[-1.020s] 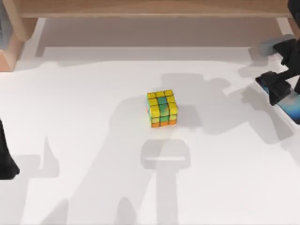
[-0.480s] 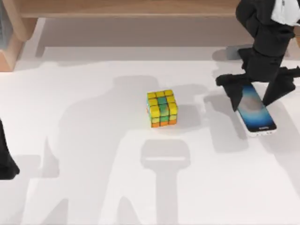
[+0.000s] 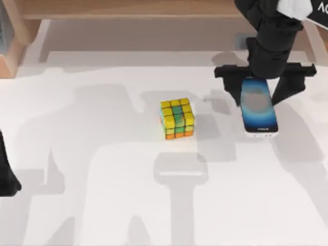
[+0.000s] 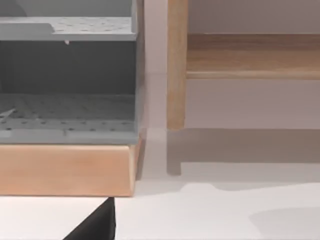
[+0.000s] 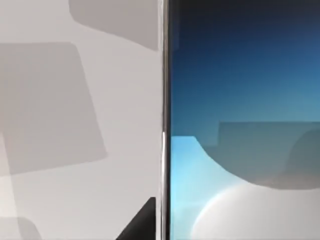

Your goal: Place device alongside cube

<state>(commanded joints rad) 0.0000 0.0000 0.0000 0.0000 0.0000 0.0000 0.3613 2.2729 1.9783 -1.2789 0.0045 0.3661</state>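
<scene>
Phone [image 3: 259, 108]: being carried in toward the cube [image 3: 177, 118] from the cube's right; half a second ago it was lying farther out and skewed, a second ago it was out at the table's right edge.
Heading: the phone's long side is now being brought roughly parallel to the cube's right face (a gap is left between them, so near but not yet beside).
Right gripper [image 3: 261, 82]: being held over the phone's far end, fingers spread wide to either side of it; whether the pads are pressing its edges cannot be told.
Phone height: whether it is being held off the table [image 3: 92, 154] cannot be told.
Right wrist view: the screen [image 5: 245, 120] is being seen close, with its silver edge.
Left arm: parked, well left of the cube.
Meaning: most of the travel is judged done; a short shift toward the cube and a set-down are remaining.
</scene>
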